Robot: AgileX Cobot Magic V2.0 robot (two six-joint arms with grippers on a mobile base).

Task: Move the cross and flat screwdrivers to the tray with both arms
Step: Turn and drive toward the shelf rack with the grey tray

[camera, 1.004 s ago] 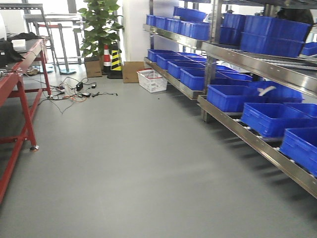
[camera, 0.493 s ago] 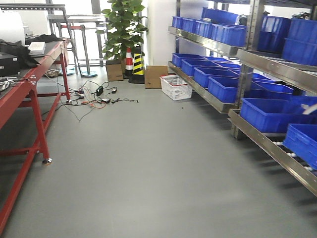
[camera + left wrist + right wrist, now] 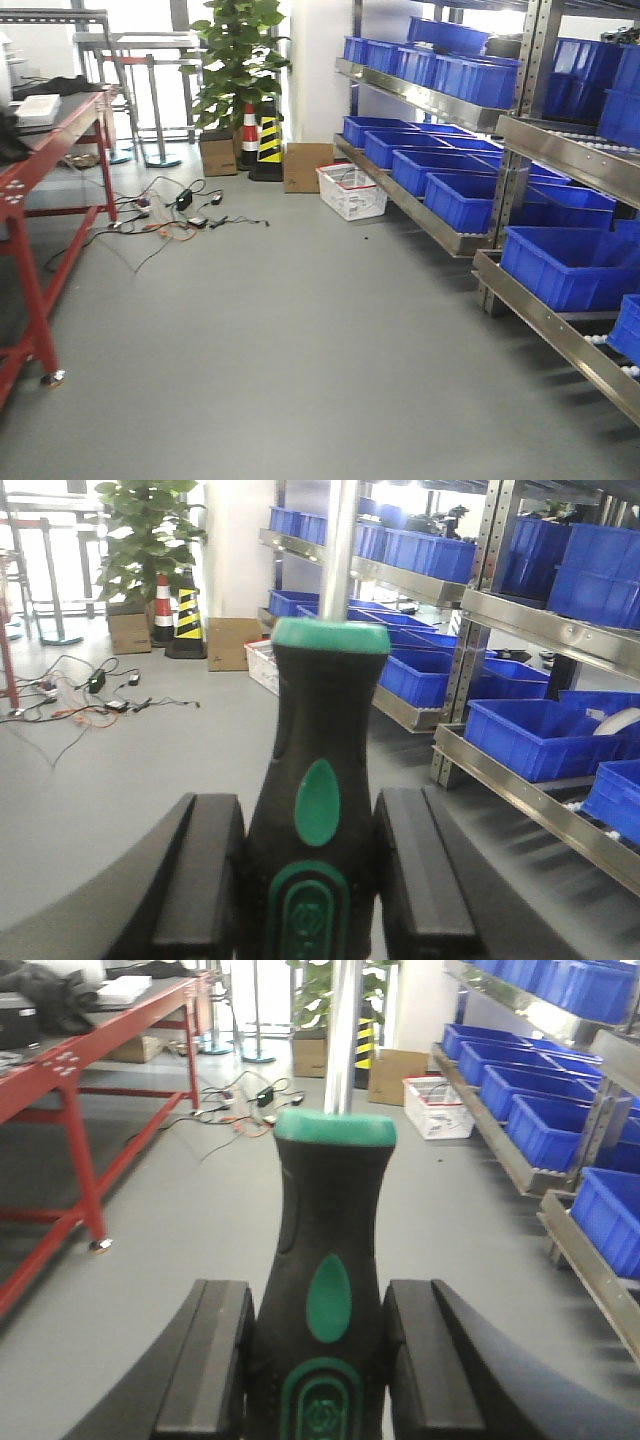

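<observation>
The left gripper (image 3: 312,875) pinches one screwdriver (image 3: 320,770), the right gripper (image 3: 318,1355) the other screwdriver (image 3: 330,1250), both at the thick handle (probably grippy, stiff, light).

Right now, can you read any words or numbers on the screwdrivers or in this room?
No text can be read anywhere.
On the left screwdriver, in the left gripper: a moulded emblem low on the handle, no legible letters.
On the right screwdriver, in the right gripper: the same emblem, unreadable.
On the cardboard box: print, if any, too small.
On the striped marker: yellow and black stripes only.
</observation>
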